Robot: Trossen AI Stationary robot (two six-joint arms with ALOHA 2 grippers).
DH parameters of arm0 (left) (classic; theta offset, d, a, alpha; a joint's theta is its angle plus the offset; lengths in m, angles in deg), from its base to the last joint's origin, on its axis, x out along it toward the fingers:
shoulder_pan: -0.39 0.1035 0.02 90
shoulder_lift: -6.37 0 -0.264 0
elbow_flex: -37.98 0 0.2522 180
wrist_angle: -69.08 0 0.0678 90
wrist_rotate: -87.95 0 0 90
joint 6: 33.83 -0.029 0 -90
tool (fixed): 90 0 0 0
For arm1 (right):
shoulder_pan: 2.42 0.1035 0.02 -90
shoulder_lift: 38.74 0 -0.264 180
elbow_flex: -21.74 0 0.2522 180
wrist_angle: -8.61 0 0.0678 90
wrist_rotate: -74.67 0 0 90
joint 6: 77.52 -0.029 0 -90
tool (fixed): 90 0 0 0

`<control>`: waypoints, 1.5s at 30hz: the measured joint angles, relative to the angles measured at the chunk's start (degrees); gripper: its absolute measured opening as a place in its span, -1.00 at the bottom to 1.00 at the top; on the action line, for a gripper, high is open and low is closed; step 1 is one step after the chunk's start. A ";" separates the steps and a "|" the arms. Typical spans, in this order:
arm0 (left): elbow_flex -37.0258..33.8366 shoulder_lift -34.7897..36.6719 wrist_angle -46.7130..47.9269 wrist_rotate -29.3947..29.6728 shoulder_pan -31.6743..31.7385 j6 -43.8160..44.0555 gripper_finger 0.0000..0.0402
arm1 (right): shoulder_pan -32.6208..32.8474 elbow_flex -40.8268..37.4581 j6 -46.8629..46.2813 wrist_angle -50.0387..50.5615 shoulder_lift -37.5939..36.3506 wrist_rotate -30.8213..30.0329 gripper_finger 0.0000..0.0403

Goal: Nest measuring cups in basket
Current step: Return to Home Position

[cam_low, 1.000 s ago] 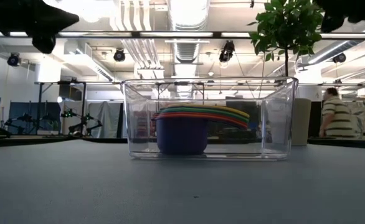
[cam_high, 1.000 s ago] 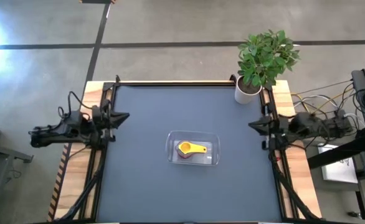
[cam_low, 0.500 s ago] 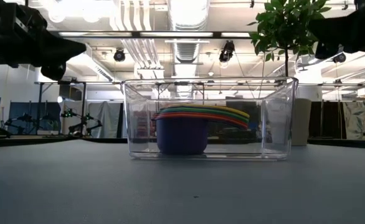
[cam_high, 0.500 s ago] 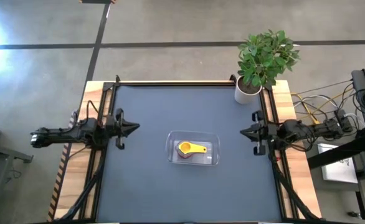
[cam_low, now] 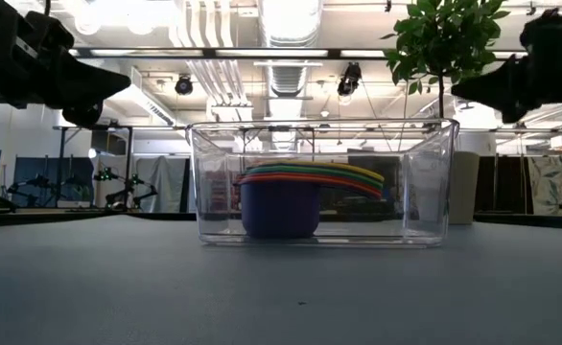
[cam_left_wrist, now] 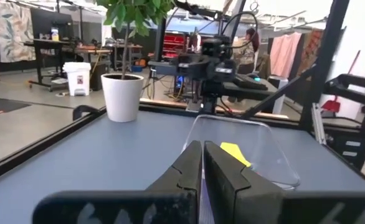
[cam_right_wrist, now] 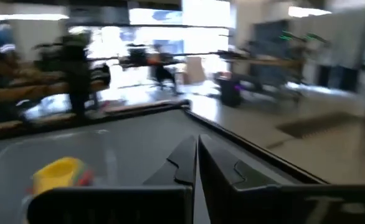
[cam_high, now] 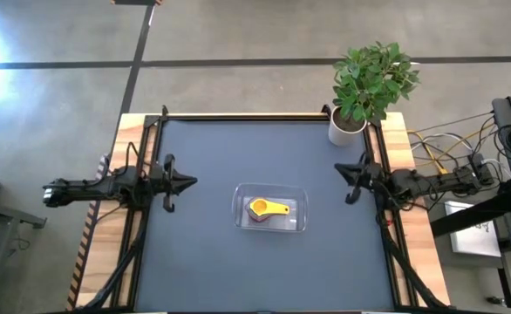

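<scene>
Centre left, the left gripper (cam_high: 188,182) hangs clenched and empty. Mid-frame, the nested measuring cups (cam_high: 258,209) sit inside the basket (cam_high: 301,196), the yellow top handle pointing right along the basket's long axis. The nesting appears complete. Centre right, the right gripper (cam_high: 344,178) is likewise clenched and empty.

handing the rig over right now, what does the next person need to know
Left gripper: shut, empty, above the left edge of the table.
Right gripper: shut, empty, above the right edge.
The cups sit nested in one stack, yellow on top, inside the basket at mid-table.
Done: nesting, and the stack is in the basket.
No loose cups show on the table.
Left: probably only parking both arms; nothing needs picking up.
</scene>
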 joint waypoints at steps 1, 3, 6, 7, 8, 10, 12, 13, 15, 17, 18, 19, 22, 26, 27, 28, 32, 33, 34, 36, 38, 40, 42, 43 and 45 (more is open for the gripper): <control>0.00 -0.03 -0.06 -0.14 -0.02 0.17 -1.00 | 0.00 0.00 -1.67 0.63 0.31 -2.62 -0.96; 0.00 0.01 0.12 -1.26 -0.01 0.38 -1.00 | 0.00 0.00 -4.18 0.87 0.86 -6.28 -0.96; 0.00 0.02 0.22 -1.86 -0.01 0.10 -1.00 | 0.00 0.00 -5.94 0.94 1.61 -7.85 -0.96; 0.00 -0.02 0.25 -1.92 -0.01 -0.06 -1.00 | 0.00 0.00 -5.92 0.96 1.74 -7.86 -0.96; 0.00 -0.05 0.27 -1.88 -0.01 0.02 -1.00 | 0.00 0.00 -5.75 0.96 1.87 -7.88 -0.96; 0.00 -0.25 0.25 -1.57 0.03 0.34 -1.00 | 0.00 -0.01 -5.41 0.98 1.90 -7.88 -0.96; -0.02 -0.69 0.24 -1.19 0.03 0.34 -1.00 | 0.00 -0.01 -5.31 0.98 1.89 -7.88 -0.96; -0.02 -0.85 0.24 -1.17 0.03 0.34 -1.00 | 0.00 0.00 -5.30 1.00 1.89 -7.89 -0.96; -0.02 -1.22 0.22 -1.13 0.03 0.36 -1.00 | 0.00 0.00 -5.30 1.00 1.89 -7.88 -0.96; -0.02 -1.42 0.22 -1.11 0.03 0.36 -1.00 | 0.00 -0.02 -5.29 1.02 1.89 -7.89 -0.96; -0.02 -1.45 0.22 -1.11 0.03 0.36 -1.00 | 0.00 -0.02 -5.30 1.02 1.89 -7.88 -0.96; -0.02 -1.50 0.22 -1.09 0.03 0.36 -1.00 | 0.00 -0.02 -5.30 1.03 1.89 -7.89 -0.96; -0.02 -1.49 0.22 -1.06 0.03 0.38 -1.00 | 0.00 -0.02 -5.30 1.04 1.89 -7.87 -0.96; -0.02 -1.49 0.22 -1.04 0.03 0.38 -1.00 | 0.00 -0.02 -5.29 1.07 1.89 -7.89 -0.96; -0.02 -1.51 0.24 -1.04 0.03 0.38 -1.00 | 0.00 -0.02 -5.28 1.07 1.89 -7.89 -0.96; -0.02 -1.49 0.24 -1.04 0.03 0.38 -1.00 | 0.00 -0.02 -5.30 1.09 1.89 -7.89 -0.96; -0.02 -1.49 0.24 -1.02 0.03 0.39 -1.00 | 0.00 -0.02 -5.30 1.11 1.89 -7.89 -0.96; -0.02 -1.47 0.24 -1.02 0.03 0.39 -1.00 | 0.00 -0.02 -5.28 1.11 1.89 -7.89 -0.96; -0.02 -1.49 0.24 -1.02 0.03 0.40 -1.00 | 0.00 -0.04 -5.28 1.11 1.89 -7.89 -0.96; -0.02 -1.49 0.25 -1.00 0.03 0.40 -1.00 | 0.00 -0.04 -5.28 1.13 1.89 -7.89 -0.96; -0.02 -1.49 0.27 -1.00 0.03 0.40 -1.00 | 0.00 -0.04 -5.28 1.13 1.89 -7.89 -0.96; -0.02 -1.49 0.27 -1.00 0.03 0.40 -1.00 | 0.00 -0.04 -5.30 1.14 1.89 -7.89 -0.96; -0.02 -1.47 0.27 -0.98 0.03 0.40 -1.00 | 0.00 -0.04 -5.28 1.15 1.89 -7.89 -0.96; -0.02 -1.47 0.27 -0.98 0.03 0.40 -1.00 | 0.00 -0.04 -5.28 1.15 1.89 -7.89 -0.96; -0.02 -1.48 0.28 -0.96 0.03 0.40 -1.00 | 0.00 -0.04 -5.28 1.15 1.89 -7.89 -0.96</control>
